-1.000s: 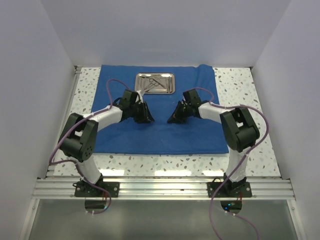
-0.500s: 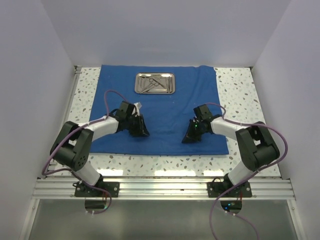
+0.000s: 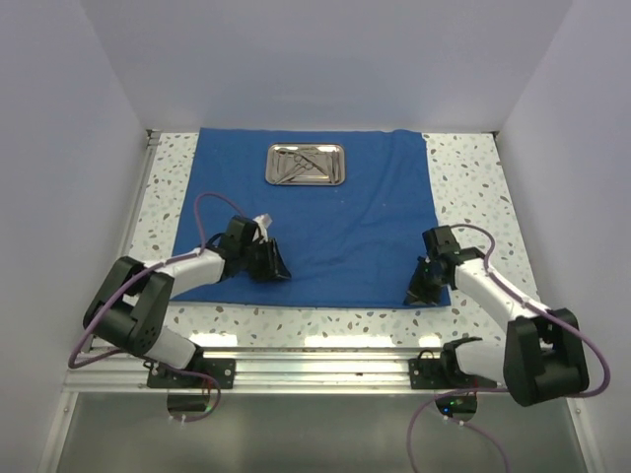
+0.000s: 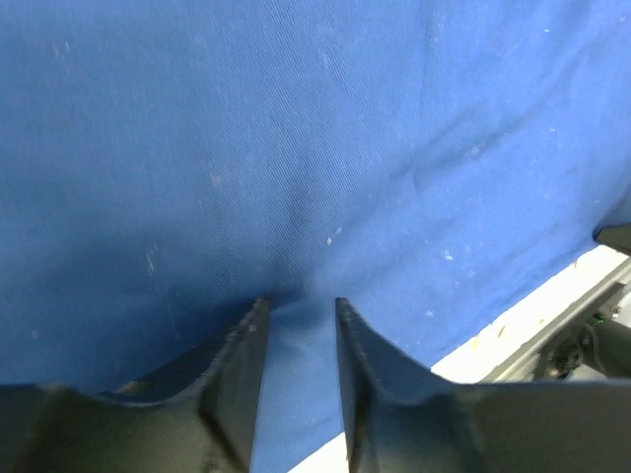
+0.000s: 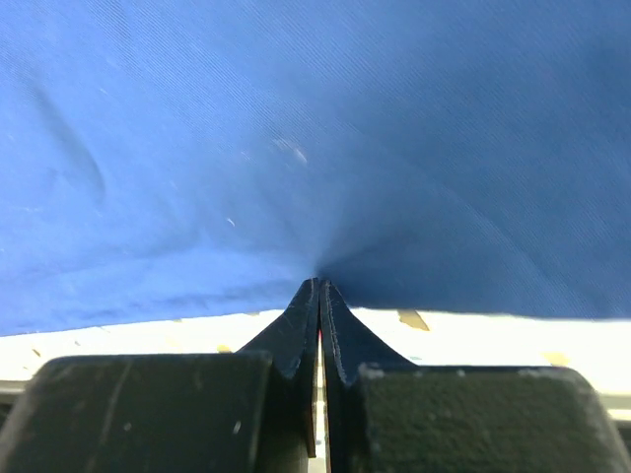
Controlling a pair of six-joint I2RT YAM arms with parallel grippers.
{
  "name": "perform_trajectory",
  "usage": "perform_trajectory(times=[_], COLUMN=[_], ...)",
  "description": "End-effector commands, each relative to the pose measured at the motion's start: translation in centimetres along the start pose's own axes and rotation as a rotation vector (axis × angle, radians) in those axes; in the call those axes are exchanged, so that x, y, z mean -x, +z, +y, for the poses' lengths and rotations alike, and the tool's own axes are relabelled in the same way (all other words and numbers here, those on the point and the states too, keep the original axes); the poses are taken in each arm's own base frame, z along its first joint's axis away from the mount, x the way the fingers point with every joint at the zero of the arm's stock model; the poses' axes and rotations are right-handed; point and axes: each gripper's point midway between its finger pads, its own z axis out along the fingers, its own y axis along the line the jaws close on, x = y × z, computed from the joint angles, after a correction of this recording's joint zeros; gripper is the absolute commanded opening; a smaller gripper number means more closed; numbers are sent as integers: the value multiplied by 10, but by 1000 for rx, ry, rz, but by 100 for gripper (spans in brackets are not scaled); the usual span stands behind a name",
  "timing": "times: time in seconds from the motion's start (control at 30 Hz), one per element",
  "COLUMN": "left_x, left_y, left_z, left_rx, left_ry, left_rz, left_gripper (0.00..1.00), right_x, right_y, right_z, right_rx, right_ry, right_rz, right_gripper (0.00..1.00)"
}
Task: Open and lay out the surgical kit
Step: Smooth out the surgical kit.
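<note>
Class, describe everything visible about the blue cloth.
The blue cloth is royal-blue woven fabric, spread nearly flat on the speckled table, faintly creased. A steel tray sits near its far edge. The right end effector, fingers shut, slides over its near right corner; the left end effector, fingers apart, rests on its near-left part.

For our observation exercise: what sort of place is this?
Probably a robot test cell: white walls box in a speckled table; left arm and right arm, bolted down, touch a blue cloth.
</note>
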Motion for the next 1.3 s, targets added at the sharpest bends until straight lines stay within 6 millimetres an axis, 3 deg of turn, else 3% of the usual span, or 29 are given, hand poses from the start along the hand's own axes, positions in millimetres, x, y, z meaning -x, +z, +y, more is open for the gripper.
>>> perform_trajectory(times=[0.0,0.07,0.13,0.2,0.23,0.3,0.33,0.43,0.5,0.57,0.6,0.67,0.7,0.73,0.8,0.83,0.87,0.9,0.93,0.97,1.0,1.03,1.07,1.1,1.13,1.17,1.2,1.23,1.27], left_x=[-37,-36,-36,-19,-17,14,18,58,82,97,109,123,132,138,155,162,172,180,191,204,222,231,243,262,270,283,292,297,312], left_y=[-5,-12,-19,-33,-41,-65,-74,-106,-123,-132,-141,-150,-160,-165,-177,-180,-182,-182,-175,-179,-183,-181,-171,-172,-152,-150,-144,-118,-121], left_z=[34,30,24,7,4,-22,-26,-61,-84,-92,-102,-101,-109,-111,-117,-115,-118,-115,-103,-104,-89,-86,-77,-71,-62,-64,-64,-53,-60], left_rx=[128,123,119,93,104,76,90,57,29,38,23,68,61,70,90,107,114,125,151,144,154,127,127,116,111,97,90,102,90], left_ry=[-43,-46,-48,-23,-19,25,37,84,105,119,131,137,153,188,218,249,266,273,277,275,242,231,215,199,185,186,180,158,160], left_rz=[76,65,65,10,10,-92,-97,-210,-276,-313,-354,-404,-435,-451,-494,-508,-521,-528,-512,-524,-548,-544,-537,-577,-547,-564,-564,-513,-533], left_gripper=[40,47,69,97,100,100,100,100,100,100,100,100,100,100,100,100,100,100,100,100,100,100,100,99,99,97,96,95,93], right_x=[-11,-15,-10,-14,-12,-5,2,33,59,85,93,115,117,123,141,149,166,176,187,200,207,214,223,227,236,239,242,243,244], right_y=[-14,-22,-32,-44,-49,-64,-72,-109,-141,-170,-172,-184,-172,-167,-179,-159,-179,-176,-155,-171,-168,-135,-152,-149,-156,-137,-131,-129,-123], right_z=[-24,-32,-50,-59,-62,-54,-51,-25,6,41,54,95,115,126,160,173,193,203,212,230,237,244,256,261,274,275,279,281,284], right_rx=[-119,-170,-272,-327,-343,-302,-287,-168,-41,102,139,289,330,344,405,367,398,386,332,343,328,265,275,269,291,261,261,262,259], right_ry=[73,131,172,239,258,300,308,296,254,207,185,113,78,61,0,-24,-68,-87,-97,-124,-136,-150,-172,-185,-200,-214,-220,-222,-214], right_rz=[-2,2,-56,-69,-89,-145,-180,-310,-403,-485,-484,-510,-429,-402,-411,-377,-442,-453,-434,-461,-454,-401,-423,-418,-443,-416,-415,-418,-421], right_gripper=[0,0,0,0,0,0,0,0,0,2,9,27,53,64,82,86,88,89,89,89,89,89,89,88,88,88,88,88,88])
